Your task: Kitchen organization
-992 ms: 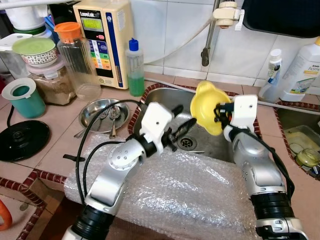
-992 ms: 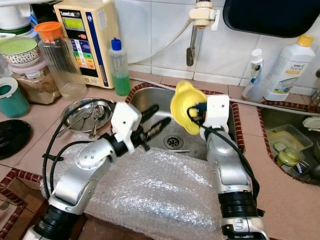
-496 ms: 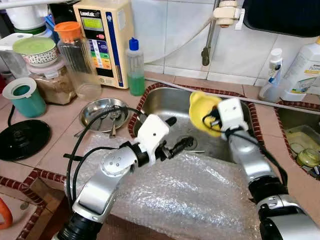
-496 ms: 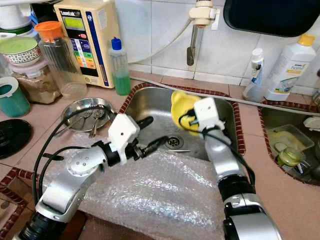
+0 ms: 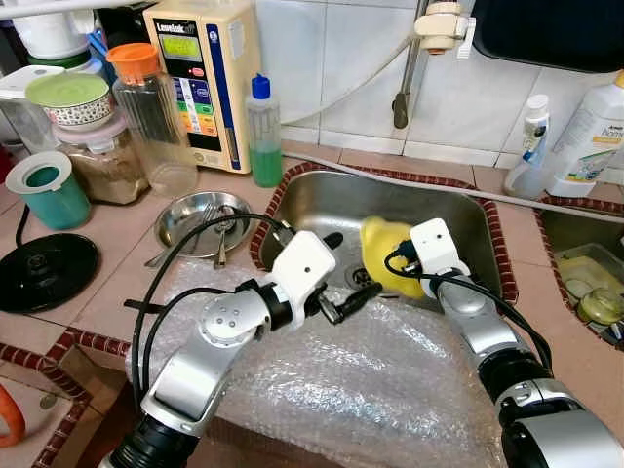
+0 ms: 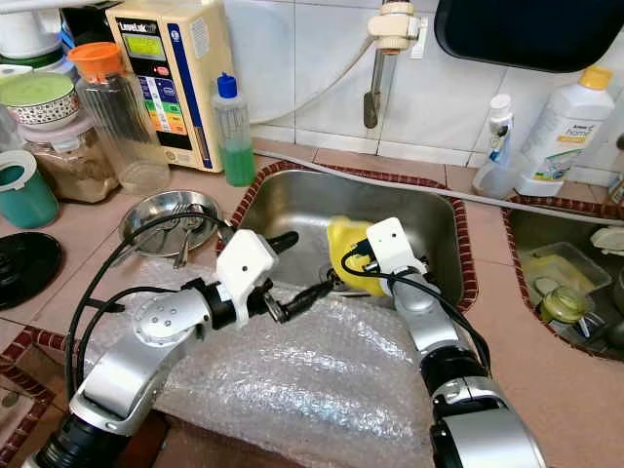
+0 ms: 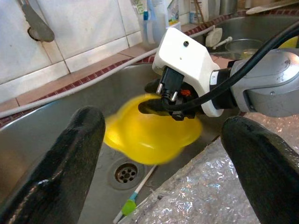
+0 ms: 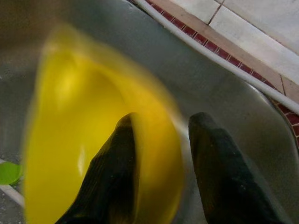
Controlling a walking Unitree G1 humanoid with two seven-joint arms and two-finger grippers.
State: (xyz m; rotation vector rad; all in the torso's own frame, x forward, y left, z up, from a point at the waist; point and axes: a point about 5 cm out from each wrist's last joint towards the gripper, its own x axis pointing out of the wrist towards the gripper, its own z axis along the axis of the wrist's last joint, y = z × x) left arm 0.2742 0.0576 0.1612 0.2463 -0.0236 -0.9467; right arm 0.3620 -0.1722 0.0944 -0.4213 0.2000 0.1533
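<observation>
We judge our right gripper (image 5: pixel 395 265), fingers pinching the blurred, seemingly plastic yellow bowl (image 5: pixel 382 255) at the sink's (image 5: pixel 322 195) 6 o'clock, must next release; left gripper (image 5: pixel 343 278) gapes empty.

Two silver arms w/ rounded metal shells, round screw-capped joints, black ribbed cuffs near the base. Each wrist carries a white boxy block. Black cables loop from left arm (image 5: pixel 219 336) to its block; thinner black cable runs along right arm (image 5: pixel 478 322). Long black fingers (image 7: pixel 77 154), matte, rounded tips.
</observation>
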